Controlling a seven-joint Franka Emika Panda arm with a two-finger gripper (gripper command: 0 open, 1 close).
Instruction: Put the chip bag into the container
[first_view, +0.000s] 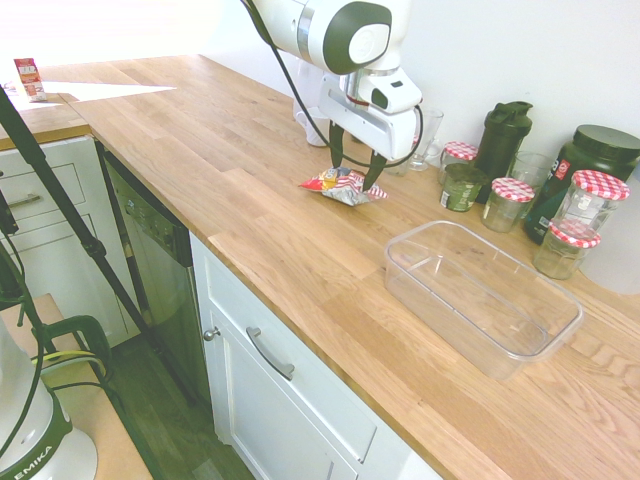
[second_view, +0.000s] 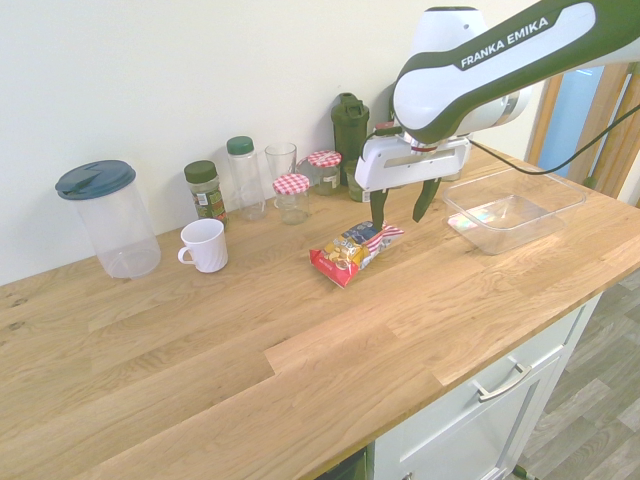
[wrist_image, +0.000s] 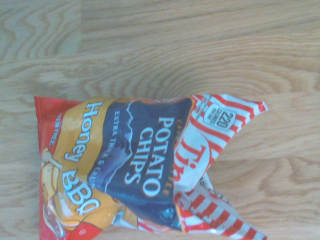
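The chip bag (first_view: 343, 186) lies flat on the wooden counter, red and orange with a red-and-white striped end. It also shows in the second exterior view as the chip bag (second_view: 352, 250), and in the wrist view the chip bag (wrist_image: 135, 170) fills the frame with "Potato Chips" print. My gripper (first_view: 353, 168) hangs open just above its striped end, fingers either side and nothing held; from the other side the gripper (second_view: 401, 207) stands slightly clear of the bag. The container (first_view: 480, 295), a clear plastic tub, sits empty a short way off along the counter; it also shows as the container (second_view: 512, 208).
Jars with red-checked lids (first_view: 598, 196), a dark shaker bottle (first_view: 502, 137) and glasses line the wall behind the container. A white mug (second_view: 205, 245), a clear pitcher with a blue lid (second_view: 105, 218) and spice jars (second_view: 205, 190) stand further along. The counter's front edge (first_view: 300, 300) is near.
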